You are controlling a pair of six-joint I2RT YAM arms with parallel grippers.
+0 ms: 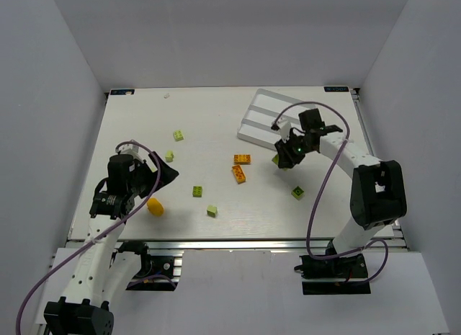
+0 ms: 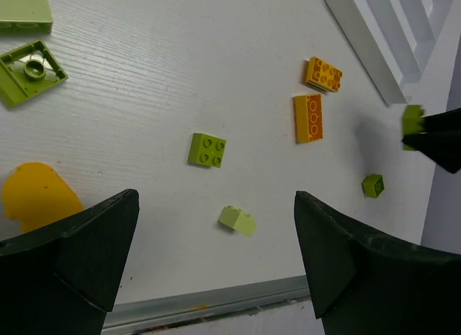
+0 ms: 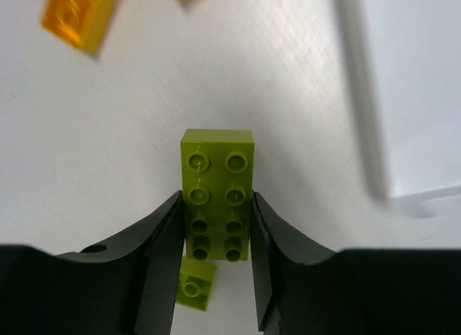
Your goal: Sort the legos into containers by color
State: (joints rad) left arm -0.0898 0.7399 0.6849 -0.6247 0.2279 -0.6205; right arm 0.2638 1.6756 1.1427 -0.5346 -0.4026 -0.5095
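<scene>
Right jaws clamp a lime-green brick (image 3: 216,176) beside the tray's (image 1: 253,122) near edge; left jaws gape over the table's (image 1: 216,119) left half.

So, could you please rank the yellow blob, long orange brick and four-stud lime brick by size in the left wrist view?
1. Yellow blob, clearly largest.
2. Long orange brick and four-stud lime brick: about alike, too close to rank.

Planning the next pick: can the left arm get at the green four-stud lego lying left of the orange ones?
Probably yes. The left claw is open and empty, and the green four-stud lego lies alone on bare table just ahead of it.
</scene>
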